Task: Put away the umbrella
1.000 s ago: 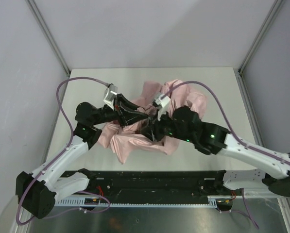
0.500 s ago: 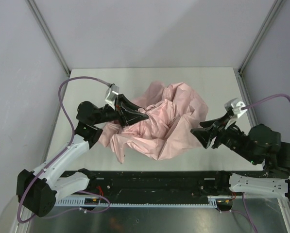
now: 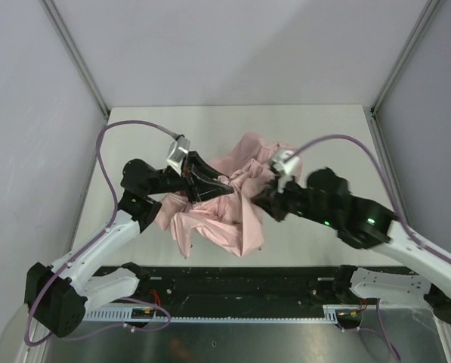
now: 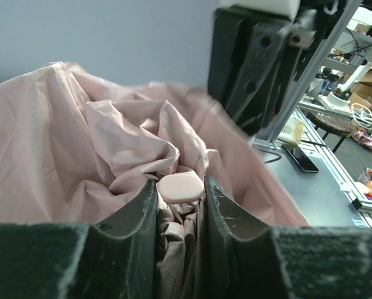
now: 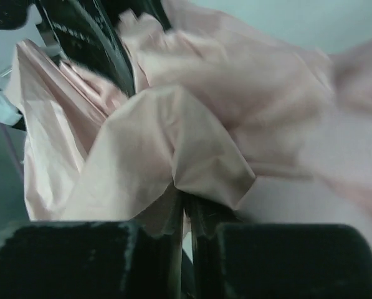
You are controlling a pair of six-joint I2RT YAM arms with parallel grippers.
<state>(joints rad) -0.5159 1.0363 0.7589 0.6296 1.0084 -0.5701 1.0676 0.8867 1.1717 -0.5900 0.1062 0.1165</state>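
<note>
As your left gripper (image 3: 225,184) clamps the umbrella (image 3: 210,223) steady, your right gripper (image 3: 260,203) pinches a fold, likely gathering it.

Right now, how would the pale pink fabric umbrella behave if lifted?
Probably floppy: the pale pink fabric umbrella lies in crumpled, drooping folds. Likely light: the right gripper holds it by one thin fold, which might slip free.

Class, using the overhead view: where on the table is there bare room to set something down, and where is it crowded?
Bare: the far strip of table between the umbrella and the back wall, and the far right corner. Crowded: the middle, where the left tool and right tool grip the fabric, and the near edge under both arms.
</note>
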